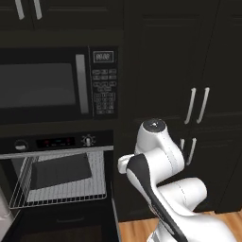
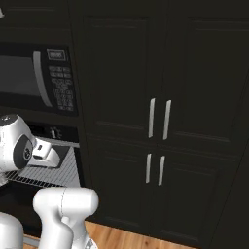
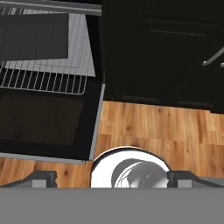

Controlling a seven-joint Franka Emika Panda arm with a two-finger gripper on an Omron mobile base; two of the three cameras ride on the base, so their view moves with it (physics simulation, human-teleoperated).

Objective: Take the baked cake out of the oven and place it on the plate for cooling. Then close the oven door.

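The oven door (image 3: 43, 118) hangs open over the wood floor (image 3: 153, 127). A flat dark tray (image 1: 60, 170) lies on the shiny wire rack (image 1: 61, 191). The pincer (image 3: 111, 179) is wide open, holding nothing.

I count one oven (image 1: 56, 184) with one door (image 3: 43, 120) down, one rack (image 1: 61, 189), one tray (image 1: 60, 170). One microwave (image 1: 52, 85) above. Cabinet handles (image 2: 159, 119): four clear beside it, perhaps two more overhead.
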